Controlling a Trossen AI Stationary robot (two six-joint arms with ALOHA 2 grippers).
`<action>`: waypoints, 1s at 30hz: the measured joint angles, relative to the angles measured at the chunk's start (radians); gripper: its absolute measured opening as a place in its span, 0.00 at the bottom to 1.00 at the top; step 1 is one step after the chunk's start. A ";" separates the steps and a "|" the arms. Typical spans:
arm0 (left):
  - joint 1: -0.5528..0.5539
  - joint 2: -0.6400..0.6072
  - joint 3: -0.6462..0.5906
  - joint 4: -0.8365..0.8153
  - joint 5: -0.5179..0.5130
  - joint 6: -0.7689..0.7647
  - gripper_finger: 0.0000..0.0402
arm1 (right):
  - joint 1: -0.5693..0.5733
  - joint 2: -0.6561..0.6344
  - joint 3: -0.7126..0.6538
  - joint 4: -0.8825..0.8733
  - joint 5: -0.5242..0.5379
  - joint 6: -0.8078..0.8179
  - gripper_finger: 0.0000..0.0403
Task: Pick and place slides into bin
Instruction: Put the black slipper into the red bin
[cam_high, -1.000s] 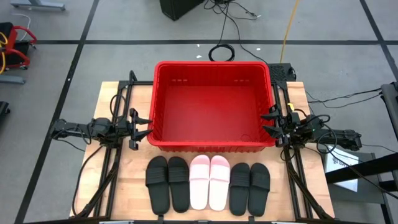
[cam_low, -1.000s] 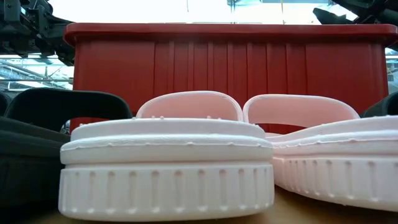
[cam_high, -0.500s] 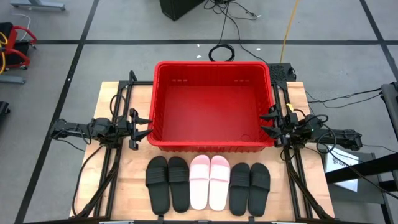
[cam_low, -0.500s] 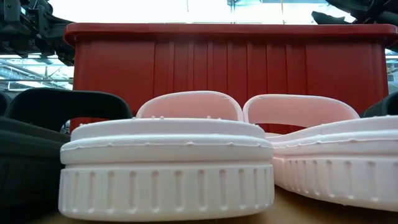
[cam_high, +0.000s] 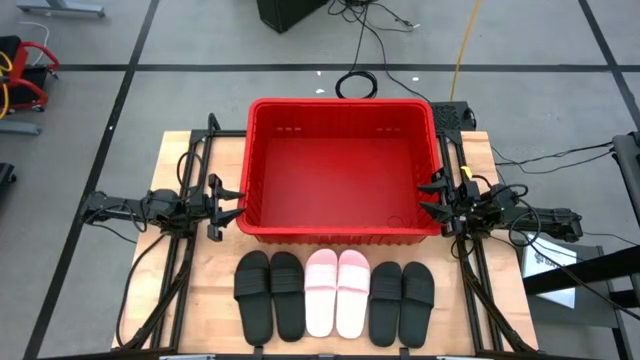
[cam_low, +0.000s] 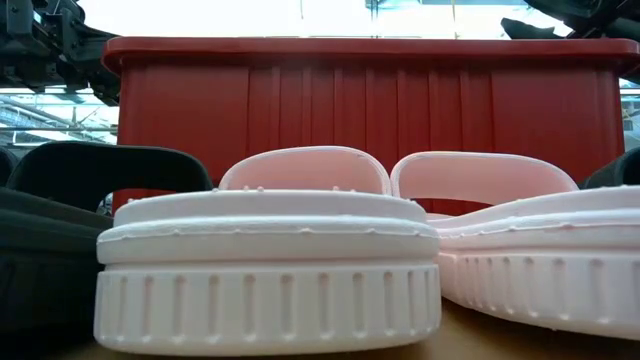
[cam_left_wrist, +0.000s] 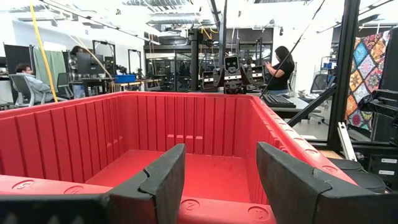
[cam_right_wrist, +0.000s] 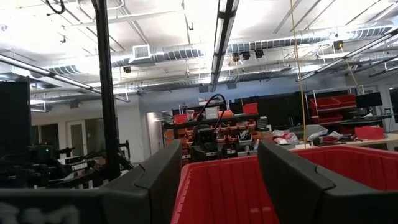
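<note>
While all six slides are lying untouched along the lower edge of the counter, both arms are waiting at the sides of the bin. At centre left of the high view, the left hand is hovering just outside the bin's left wall, its fingers standing half open and holding nothing. In the middle of the frame, the red bin is sitting with nothing inside it. Below it, running left to right, a black pair, a pink pair and a second black pair are resting side by side, soles down, straps toward the bin. At centre right, the right hand is hanging at the bin's right rim, likewise half open and carrying nothing. Judging by their look, the slides are probably light, moulded foam, springy rather than fragile, with matte surfaces offering fair grip. The arched strap, standing clear of the footbed as the low view shows on the pink pair, is looking like the likeliest place to take hold; the sole edge would also do.
</note>
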 joint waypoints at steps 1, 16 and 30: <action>0.000 0.000 0.000 0.000 0.000 0.000 0.51 | 0.000 0.000 0.000 0.000 0.000 0.000 0.50; 0.000 0.000 0.000 0.000 0.000 0.000 0.51 | 0.000 0.000 0.000 0.000 0.000 0.046 0.50; -0.001 0.000 -0.002 0.021 0.011 -0.121 0.51 | 0.000 0.000 0.000 0.065 0.000 0.045 0.50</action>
